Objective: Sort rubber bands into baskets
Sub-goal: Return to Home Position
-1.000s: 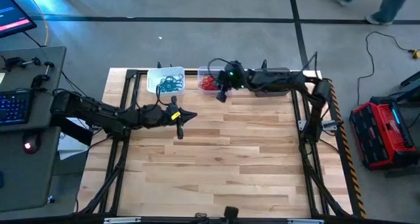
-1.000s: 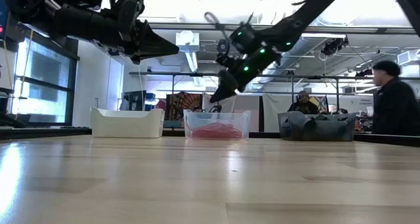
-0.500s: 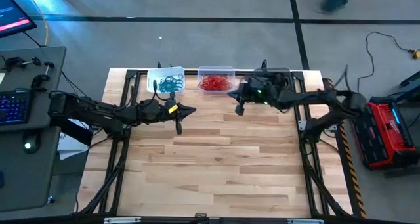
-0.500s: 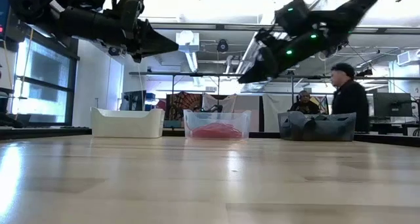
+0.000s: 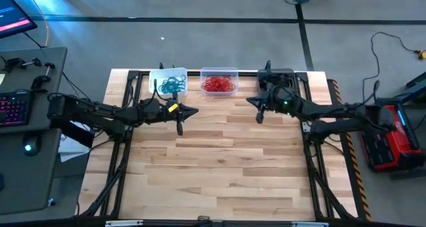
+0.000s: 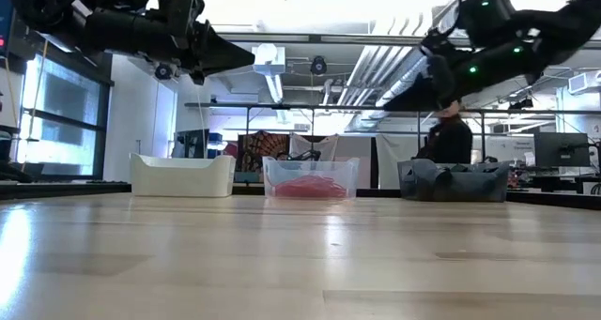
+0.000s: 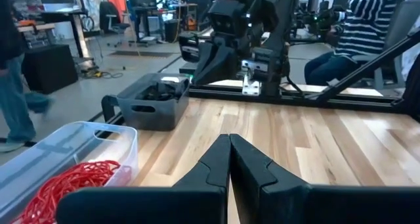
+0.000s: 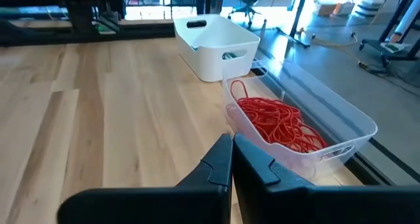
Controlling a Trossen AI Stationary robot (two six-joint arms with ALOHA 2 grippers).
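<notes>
Three baskets stand in a row along the table's far edge. The white basket (image 5: 168, 82) holds teal rubber bands (image 5: 173, 85). The clear basket (image 5: 219, 80) holds red rubber bands (image 8: 279, 122). The dark grey basket (image 7: 154, 99) holds dark bands and is partly under my right arm in the high view. My left gripper (image 5: 197, 112) hangs shut and empty in the air, nearer than the white and clear baskets. My right gripper (image 5: 248, 100) is also shut and empty, above the table just right of the clear basket and nearer than the grey one.
The bare wooden tabletop (image 5: 219, 167) stretches from the baskets to the near edge. A person (image 6: 451, 137) stands in the room behind the grey basket. A desk with a keyboard (image 5: 13, 107) is left of the table, and a red case (image 5: 389, 134) is on the floor to its right.
My right gripper has drawn back from above the clear basket toward the table's right edge and a little nearer, staying shut and tipping flatter. The baskets and their bands have not moved.
</notes>
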